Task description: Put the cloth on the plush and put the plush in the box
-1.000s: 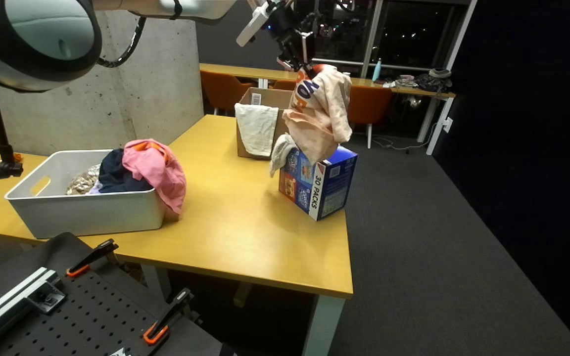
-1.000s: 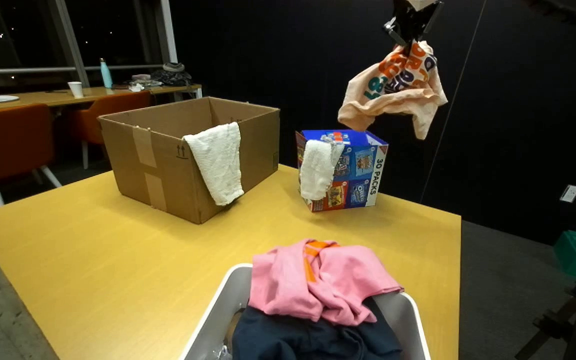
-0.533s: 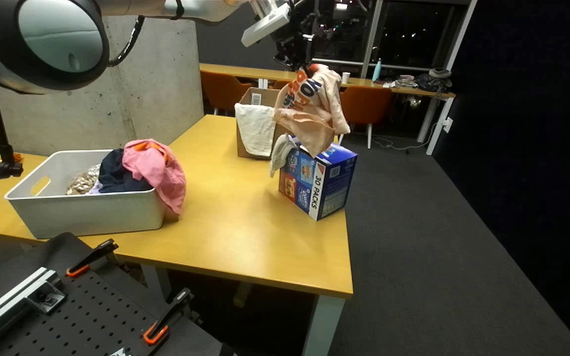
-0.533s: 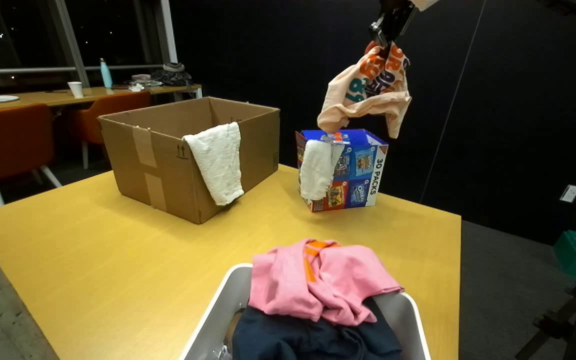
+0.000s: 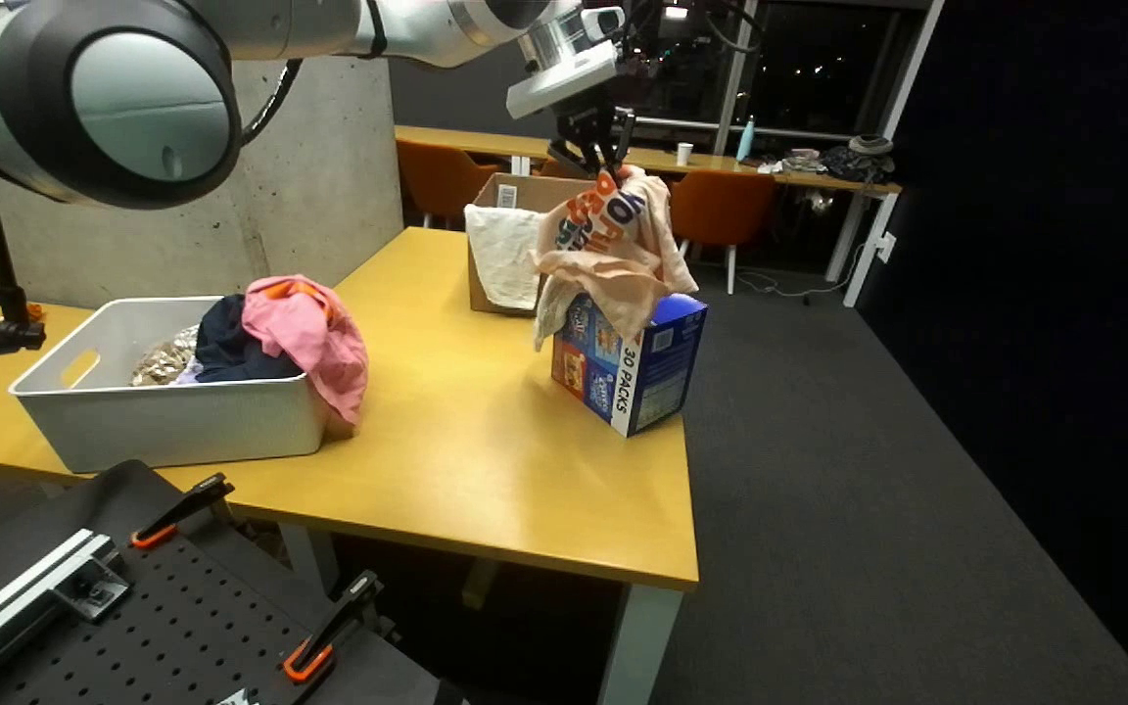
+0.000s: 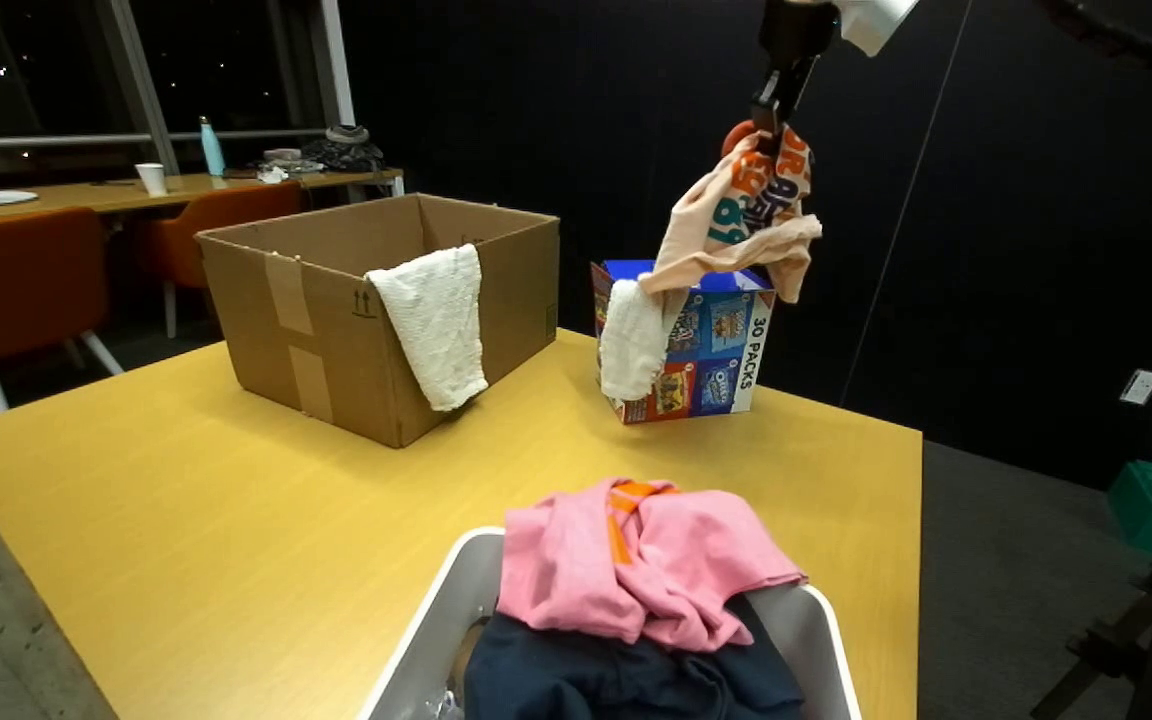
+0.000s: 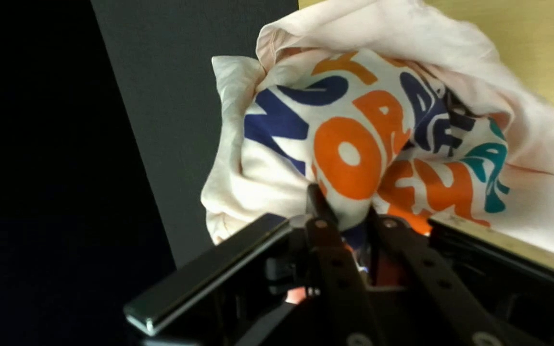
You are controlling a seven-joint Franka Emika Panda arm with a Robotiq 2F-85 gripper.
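The cloth (image 6: pixel 736 220), pale beige-pink with printed orange, blue and green letters, hangs limp from my gripper (image 6: pixel 772 142). The gripper is shut on its upper part, as the wrist view (image 7: pixel 346 216) shows. A small rounded red piece (image 6: pixel 738 136), seemingly the plush, shows beside the fingertips at the cloth's top; the rest of it is hidden. The box (image 5: pixel 667 367), a blue-and-white carton, stands at the table's edge. The cloth hangs over its top, with lower folds overlapping the box's rim in both exterior views. I cannot tell whether they touch it.
A white rag (image 6: pixel 634 340) hangs over the carton's corner. A large brown carton (image 6: pixel 336 330) with another white rag (image 6: pixel 436 330) stands on the yellow table (image 6: pixel 236 500). A grey tub (image 5: pixel 182 421) holds a bright pink cloth (image 5: pixel 305 338) and a dark cloth (image 5: pixel 236 343).
My gripper has carried the cloth over the box and then lowered it, so the lower folds now overlap the box's top. The box, the tub and the rags have not moved.
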